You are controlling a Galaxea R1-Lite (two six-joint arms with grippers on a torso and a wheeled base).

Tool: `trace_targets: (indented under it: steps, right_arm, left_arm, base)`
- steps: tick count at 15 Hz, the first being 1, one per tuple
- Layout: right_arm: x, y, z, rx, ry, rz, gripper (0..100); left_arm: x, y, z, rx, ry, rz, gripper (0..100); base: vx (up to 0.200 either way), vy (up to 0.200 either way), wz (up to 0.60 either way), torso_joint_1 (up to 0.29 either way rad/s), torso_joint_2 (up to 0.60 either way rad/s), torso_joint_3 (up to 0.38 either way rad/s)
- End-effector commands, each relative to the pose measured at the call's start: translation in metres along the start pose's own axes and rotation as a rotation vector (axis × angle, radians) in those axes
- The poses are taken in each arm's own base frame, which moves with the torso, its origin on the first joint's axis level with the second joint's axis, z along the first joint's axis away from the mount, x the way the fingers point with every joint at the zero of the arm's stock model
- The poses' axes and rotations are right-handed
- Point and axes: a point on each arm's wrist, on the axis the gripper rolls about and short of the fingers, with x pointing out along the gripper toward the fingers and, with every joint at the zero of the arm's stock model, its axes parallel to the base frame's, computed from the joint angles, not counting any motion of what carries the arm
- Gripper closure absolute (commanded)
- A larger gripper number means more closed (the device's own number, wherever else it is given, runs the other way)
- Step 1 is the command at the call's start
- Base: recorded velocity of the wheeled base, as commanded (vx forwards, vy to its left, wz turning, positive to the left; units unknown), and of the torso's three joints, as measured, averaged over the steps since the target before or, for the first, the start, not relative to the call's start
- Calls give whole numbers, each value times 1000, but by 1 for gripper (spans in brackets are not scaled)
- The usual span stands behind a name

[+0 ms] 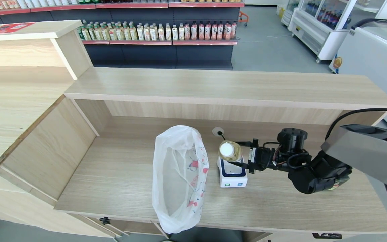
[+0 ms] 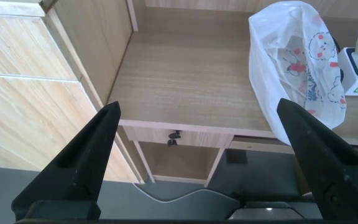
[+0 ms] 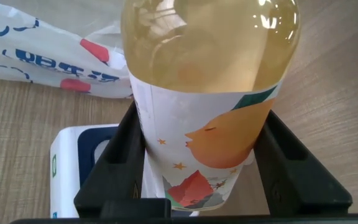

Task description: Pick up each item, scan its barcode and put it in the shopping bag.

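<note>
A bottle (image 1: 229, 151) of pale yellow drink with a white cap is held upright just above the white barcode scanner (image 1: 232, 174) on the counter. My right gripper (image 1: 239, 153) is shut on the bottle (image 3: 210, 93), its black fingers (image 3: 120, 158) clamping both sides of the label, with the scanner (image 3: 73, 168) below. The white shopping bag (image 1: 179, 174) with red and blue print stands open just left of the scanner. My left gripper (image 2: 204, 168) hangs open high above the counter's front edge, left of the bag (image 2: 297, 62), with nothing between its fingers.
The wooden counter (image 1: 119, 174) has a raised back ledge (image 1: 227, 87) and a side wall on the left. A cable hole (image 1: 218, 131) sits behind the scanner. Store shelves of bottles (image 1: 160, 32) and freezers (image 1: 321, 27) stand far behind.
</note>
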Motion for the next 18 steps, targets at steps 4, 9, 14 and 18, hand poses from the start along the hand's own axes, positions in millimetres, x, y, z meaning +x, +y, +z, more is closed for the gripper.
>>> trace_targets:
  steps: [4, 9, 14, 18]
  right_arm:
    - [6, 2, -7, -1, 2, 0, 100]
    - [4, -2, -2, -8, 1, -8, 100]
    - [-17, -22, 31, 78, 9, -58, 100]
    - [-61, -25, 63, 404, 127, -235, 100]
  left_arm:
    - [0, 0, 0, 0, 0, 0, 0]
    - [0, 0, 0, 1, 0, 0, 0]
    - [0, 0, 0, 1, 0, 0, 0]
    - [0, 0, 0, 0, 0, 0, 0]
  base:
    - [0, 0, 0, 0, 0, 0]
    - [0, 0, 0, 0, 0, 0]
    - [0, 0, 0, 0, 0, 0]
    - [0, 0, 0, 0, 0, 0]
